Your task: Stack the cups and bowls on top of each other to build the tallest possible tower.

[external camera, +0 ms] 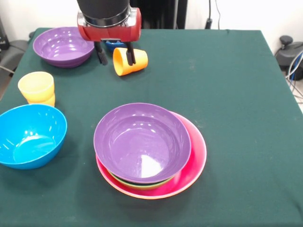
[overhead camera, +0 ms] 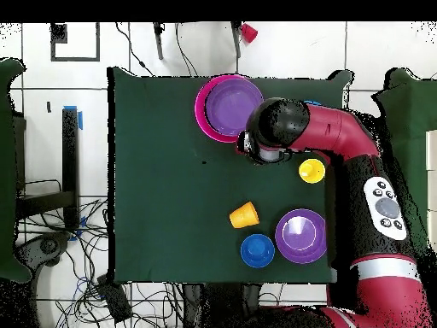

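My gripper (external camera: 116, 56) hangs open above the table, near the bowl tower. One finger shows in front of an orange cup (external camera: 137, 61) lying on its side; it does not touch it. The other finger is free. A small dark-blue bowl (external camera: 113, 45) sits just behind. The tower (external camera: 194, 161) is a pink bowl holding a green bowl, with a purple bowl (external camera: 142, 142) on top. A yellow cup (external camera: 36, 86) stands on another cup at the left. Overhead, the orange cup (overhead camera: 244, 215) lies by the dark-blue bowl (overhead camera: 257, 250), and the arm (overhead camera: 282, 128) hides the fingers.
A second purple bowl (external camera: 64, 46) sits at the far left, and a light-blue bowl (external camera: 31, 135) at the near left by the table edge. The strip along the right edge of the green tablecloth (external camera: 236, 118) holds nothing. Cables lie on the floor around the table (overhead camera: 154, 171).
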Motion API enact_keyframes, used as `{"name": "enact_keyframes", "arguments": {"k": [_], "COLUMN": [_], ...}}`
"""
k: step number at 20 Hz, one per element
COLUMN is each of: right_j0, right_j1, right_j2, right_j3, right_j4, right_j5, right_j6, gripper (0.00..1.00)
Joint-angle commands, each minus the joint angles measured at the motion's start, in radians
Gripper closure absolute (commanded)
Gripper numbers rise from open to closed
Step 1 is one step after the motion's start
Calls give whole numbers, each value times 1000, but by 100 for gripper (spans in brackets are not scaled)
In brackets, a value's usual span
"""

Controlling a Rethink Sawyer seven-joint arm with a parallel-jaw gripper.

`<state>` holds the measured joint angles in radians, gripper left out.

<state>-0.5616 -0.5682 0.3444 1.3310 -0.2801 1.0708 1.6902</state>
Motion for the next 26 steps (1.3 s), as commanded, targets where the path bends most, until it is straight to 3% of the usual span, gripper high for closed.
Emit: {"name": "enact_keyframes", "arguments": {"k": [1, 5, 10, 19, 22, 24, 26], "right_j0": [-16, -44, -19, -31, -32, -42, -49], "right_j1": [68, 75, 30, 24, 51, 72, 75], "right_j2": [91, 118, 90, 103, 103, 102, 99], "right_j3": [73, 97, 61, -17, -50, -30, -16], "right_j4": [10, 20, -25, -15, -26, -1, -19], "right_j5": [-62, -96, -20, 109, 98, 64, 5], "right_j6": [-109, -129, -113, -170, -172, -129, -133], "gripper": [0, 0, 0, 0, 0, 0, 0]}}
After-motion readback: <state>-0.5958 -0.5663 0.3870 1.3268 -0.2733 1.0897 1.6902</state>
